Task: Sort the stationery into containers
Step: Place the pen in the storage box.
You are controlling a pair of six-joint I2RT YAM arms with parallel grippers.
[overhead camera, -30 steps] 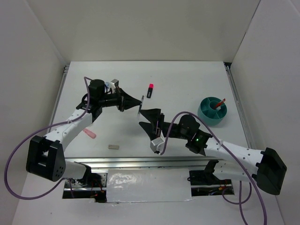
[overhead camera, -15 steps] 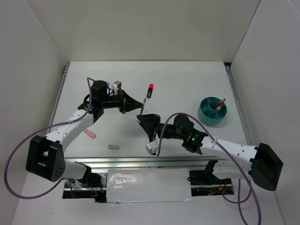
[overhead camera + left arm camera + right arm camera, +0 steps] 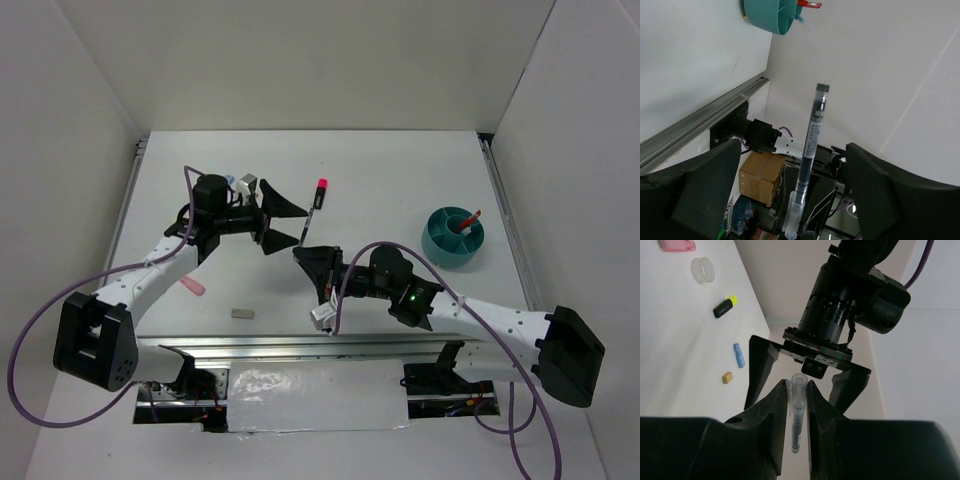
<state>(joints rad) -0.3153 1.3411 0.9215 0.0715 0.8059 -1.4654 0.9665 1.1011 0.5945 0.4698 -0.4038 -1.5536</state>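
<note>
I find the worktop [image 3: 400, 170] with both arms reaching in from its near edge. The left gripper [image 3: 288, 224] hovers left of centre, jaws spread wide and gripping nothing. The right gripper [image 3: 304, 257] faces it near centre, fingers [image 3: 775, 405] clamped on the pen [image 3: 797, 412]. The pen's free end stands between the left fingers [image 3: 705, 190], touching neither. The cup [image 3: 445, 256] sits by the right edge with a red pen [image 3: 468, 217] inside. A pink-capped highlighter [image 3: 320, 190] lies just behind centre. A pink eraser [image 3: 190, 285] and a grey eraser [image 3: 241, 312] lie towards the near-left corner.
</note>
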